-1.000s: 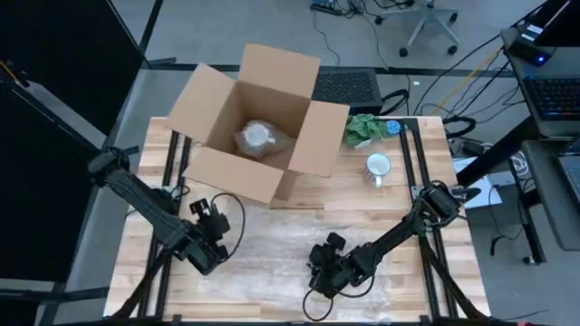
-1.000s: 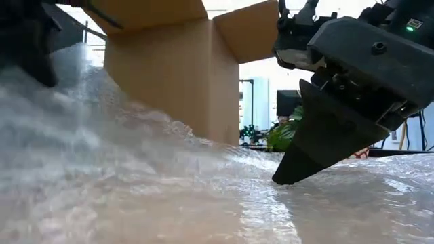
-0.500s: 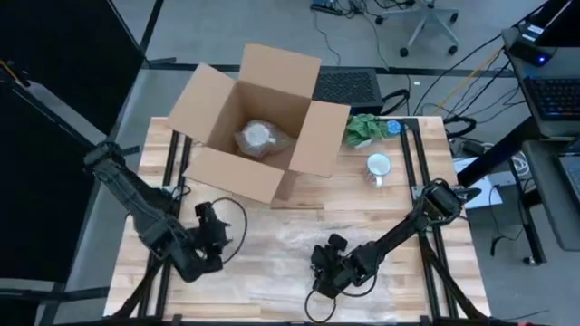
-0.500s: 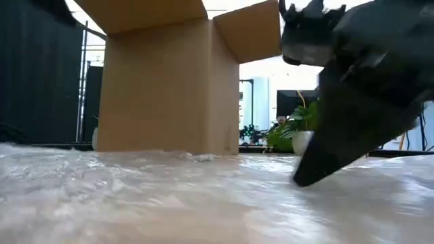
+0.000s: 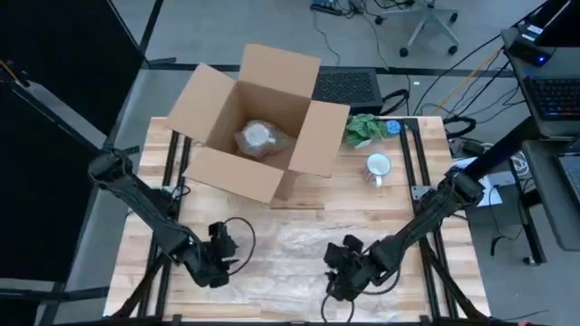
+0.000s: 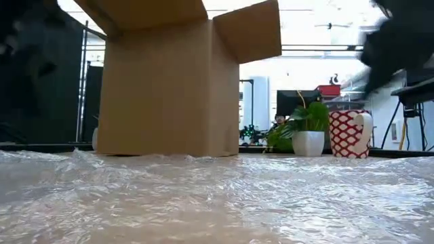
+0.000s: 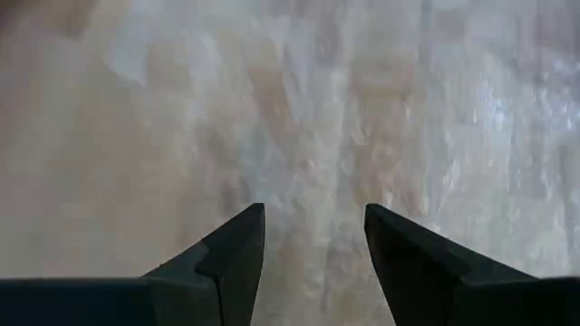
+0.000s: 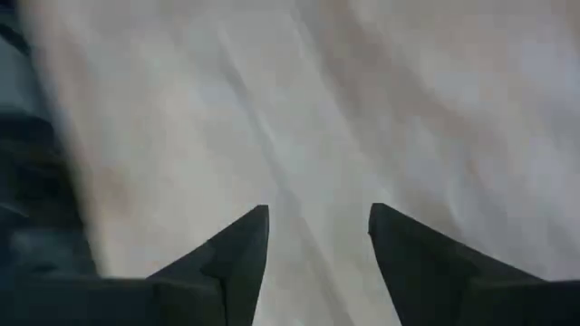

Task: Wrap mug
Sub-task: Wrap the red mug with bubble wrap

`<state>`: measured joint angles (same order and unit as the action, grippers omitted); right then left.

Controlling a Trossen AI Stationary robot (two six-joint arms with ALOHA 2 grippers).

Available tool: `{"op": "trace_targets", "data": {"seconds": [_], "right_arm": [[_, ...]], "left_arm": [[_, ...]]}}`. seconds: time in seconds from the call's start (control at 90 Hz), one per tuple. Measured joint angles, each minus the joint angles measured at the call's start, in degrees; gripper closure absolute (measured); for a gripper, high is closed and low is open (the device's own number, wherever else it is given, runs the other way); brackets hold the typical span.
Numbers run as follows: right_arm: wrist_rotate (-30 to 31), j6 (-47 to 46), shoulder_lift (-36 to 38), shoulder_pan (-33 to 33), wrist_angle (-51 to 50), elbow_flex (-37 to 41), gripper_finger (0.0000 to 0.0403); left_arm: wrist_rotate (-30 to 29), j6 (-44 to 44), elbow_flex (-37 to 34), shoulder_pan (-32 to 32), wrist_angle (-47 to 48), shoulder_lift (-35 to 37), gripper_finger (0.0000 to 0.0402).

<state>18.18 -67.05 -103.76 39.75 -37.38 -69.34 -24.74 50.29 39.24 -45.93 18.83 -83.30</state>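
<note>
Hovering both grippers over the bubble wrap, mug waiting at the far side

I see no readable brand, label or lettering anywhere; the only marking is the red-and-white pattern on the mug (image 6: 350,133), as the low view shows it. From above, the mug stands upright on the bench (image 5: 426,195) near its far right edge, just beside a small potted plant (image 5: 364,129) and right of the open cardboard box (image 5: 258,122), which holds a wrapped bundle (image 5: 258,138).

The bubble wrap (image 5: 281,249) lies spread flat on the near half of the bench, well apart from the mug. My left gripper (image 5: 222,258) sits low at the sheet's left edge, fingers (image 7: 231,249) parted with a clear gap and nothing between them. My right gripper (image 5: 349,272) is over the sheet's near right part, its fingers (image 8: 240,244) likewise apart and empty.

Bare wood shows between the sheet and the mug, and between the box and the left gripper.
</note>
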Motion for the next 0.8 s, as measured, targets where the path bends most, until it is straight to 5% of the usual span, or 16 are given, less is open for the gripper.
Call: {"op": "trace_targets", "data": {"seconds": [0.133,0.8], "right_arm": [[-1.9,-1.1,-1.8,0.1,-2.5,-0.2,0.0222],[-0.8,7.9,-1.6,-3.7,-8.4,11.9,0.0222]], "left_arm": [[0.5,0.2,-1.9,0.1,-5.4,-2.8,0.0222],[0.8,0.3,-1.9,5.2,-3.1,-7.4,0.0222]]}}
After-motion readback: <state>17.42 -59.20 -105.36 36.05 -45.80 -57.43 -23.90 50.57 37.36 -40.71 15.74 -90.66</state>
